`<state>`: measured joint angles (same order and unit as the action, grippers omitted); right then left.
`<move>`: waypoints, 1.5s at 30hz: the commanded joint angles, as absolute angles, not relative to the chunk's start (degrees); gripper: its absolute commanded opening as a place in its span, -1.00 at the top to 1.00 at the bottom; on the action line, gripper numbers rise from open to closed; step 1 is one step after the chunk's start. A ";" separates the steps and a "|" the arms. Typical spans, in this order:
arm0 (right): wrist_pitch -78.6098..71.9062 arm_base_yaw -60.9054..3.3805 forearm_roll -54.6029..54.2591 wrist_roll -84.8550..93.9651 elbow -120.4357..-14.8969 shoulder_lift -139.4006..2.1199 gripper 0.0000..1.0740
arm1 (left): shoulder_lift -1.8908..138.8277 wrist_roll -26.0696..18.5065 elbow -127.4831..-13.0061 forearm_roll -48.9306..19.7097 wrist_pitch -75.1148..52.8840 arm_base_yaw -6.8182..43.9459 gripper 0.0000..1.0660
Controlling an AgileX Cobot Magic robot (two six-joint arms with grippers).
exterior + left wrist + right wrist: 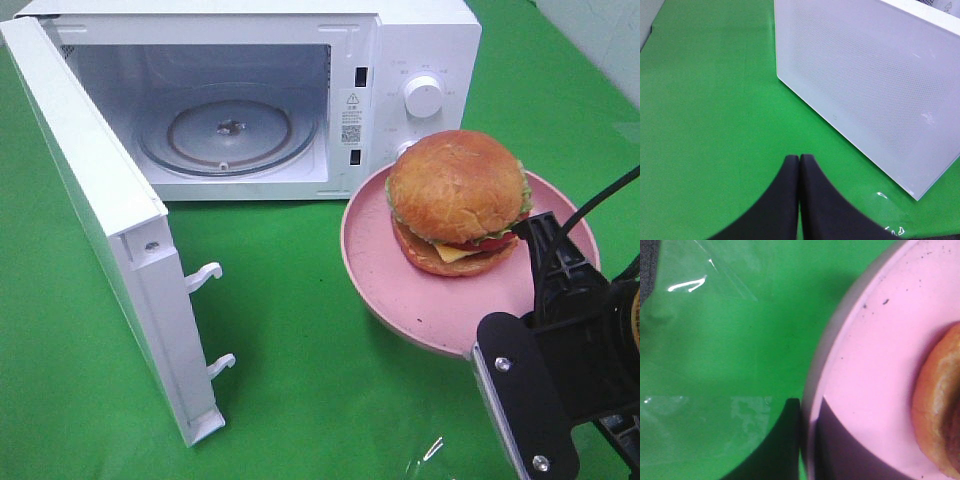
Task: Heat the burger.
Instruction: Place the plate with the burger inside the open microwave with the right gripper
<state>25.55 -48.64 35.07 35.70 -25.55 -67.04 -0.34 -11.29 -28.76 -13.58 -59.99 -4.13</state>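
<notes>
1. The burger [458, 200] sits on the pink plate [400, 290], toward the side of the plate away from the right gripper [807, 400]. In the right wrist view only the edge of its browned bun shows, well inside the rim from the fingertips.
2. The right gripper's fingers pinch the plate's rim: one finger [785, 440] lies outside the rim over the green cloth [300, 330], the other [840, 450] lies over the plate's pink inner surface, and the rim runs up between them.
3. A few dark specks dot the plate's surface just beyond the inner finger.
4. On the cloth beyond the outer finger lies a patch of clear glossy film [690, 285] that catches the light.
5. Past the plate and burger from the right fingers stands the white microwave [420, 50]. Its round dial [423, 96] is just behind the bun.
6. The microwave's door [90, 200] stands swung wide open, and the glass turntable [228, 130] lies bare inside the cavity.
7. The left gripper [799, 157] is over plain green cloth with its fingers [785, 200] pressed together, with nothing between them.
8. Ahead of the left fingertips and off to one side, the outer face of the open door shows as a white dotted panel. It is near the fingertips but apart from them.
</notes>
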 commanded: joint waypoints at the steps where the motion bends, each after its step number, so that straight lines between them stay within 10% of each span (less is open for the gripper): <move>1: 20.34 -43.32 31.51 44.92 -25.84 -66.75 1.00 | -1.55 -11.12 -28.53 -13.87 -59.47 -4.18 1.00; 25: 18.51 -27.10 -15.41 105.77 -26.81 -67.27 1.00 | -1.55 -11.12 -28.53 -13.87 -59.47 -4.18 1.00; 45: 23.84 -32.14 -14.67 108.40 -38.27 -76.60 1.00 | -1.55 -11.12 -28.53 -13.87 -59.47 -4.18 1.00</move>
